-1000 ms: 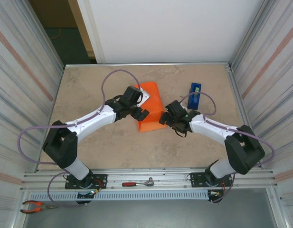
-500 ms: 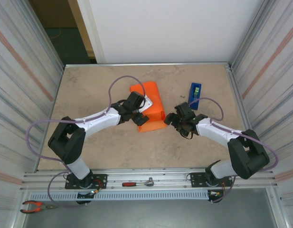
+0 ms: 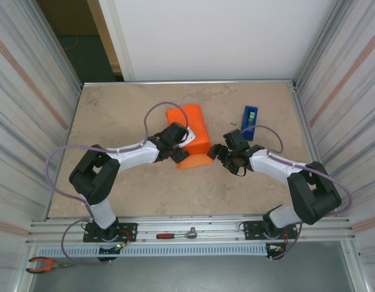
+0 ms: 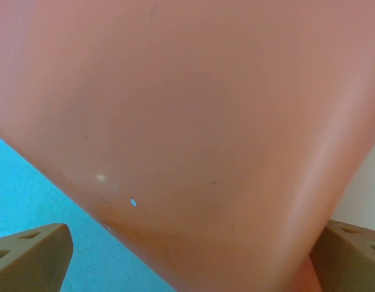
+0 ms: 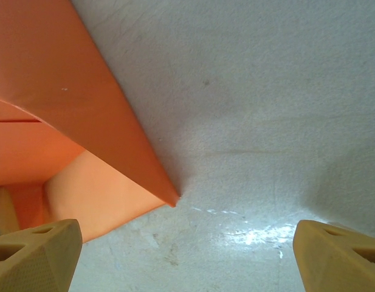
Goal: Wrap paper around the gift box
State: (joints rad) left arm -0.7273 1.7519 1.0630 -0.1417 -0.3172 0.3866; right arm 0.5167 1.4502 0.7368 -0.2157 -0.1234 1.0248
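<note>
Nearest you, the two-finger left gripper (image 3: 177,149) hangs with jaws spread wide and empty, close against the left near flank of the plain bright orange paper sheet (image 3: 196,131). The right gripper (image 3: 219,154), also wide and empty, stands just off the sheet's near right corner, so left is nearer. The folded hump's long axis runs away from you. The pink-and-white marbled gift box is hidden, likely underneath.
</note>
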